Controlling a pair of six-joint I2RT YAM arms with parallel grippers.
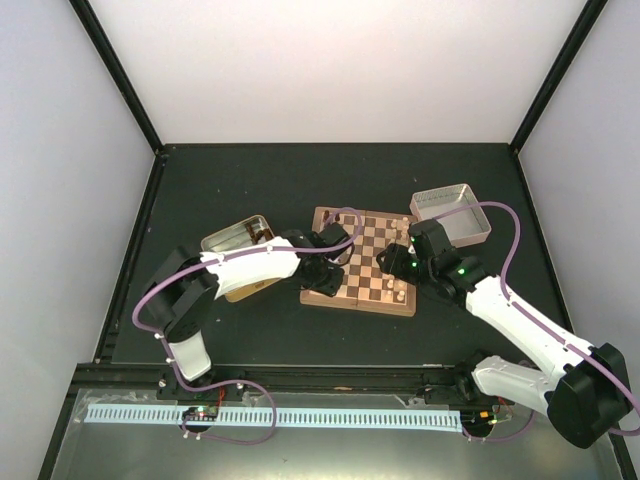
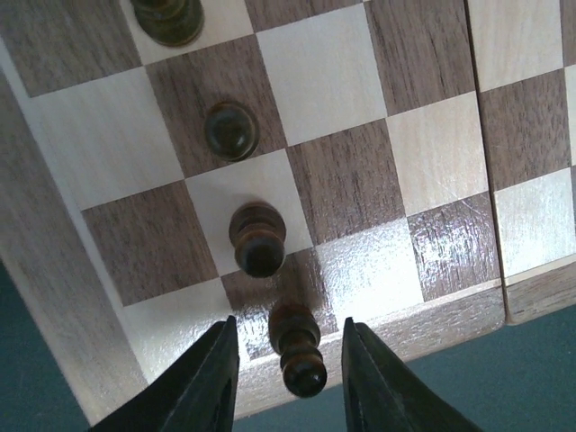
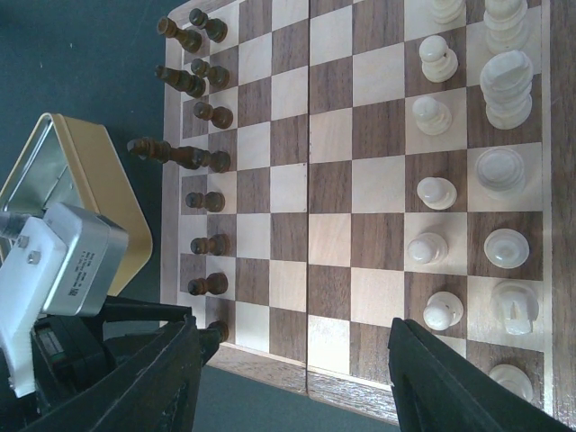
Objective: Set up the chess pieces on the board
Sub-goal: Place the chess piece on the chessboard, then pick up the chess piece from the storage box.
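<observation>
The board (image 1: 372, 243) lies mid-table. Several dark brown chess pieces (image 3: 200, 157) stand in two columns along its left side in the right wrist view. My left gripper (image 2: 288, 335) is open around a dark pawn (image 2: 299, 351) that stands on the square next to the corner one at the board's near edge, with a gap on each side between it and the fingers (image 2: 211, 378). In the top view the left gripper (image 1: 325, 277) is at the board's left edge. My right gripper (image 3: 297, 378) is wide open and empty above the middle of the board's right side in the top view (image 1: 401, 263).
Pale cream pieces (image 3: 432, 117) fill the board's right side. A gold tin (image 1: 232, 238) sits left of the board, partly under my left arm. A silver tin (image 1: 452, 213) sits at the back right. Pale walls bound the table.
</observation>
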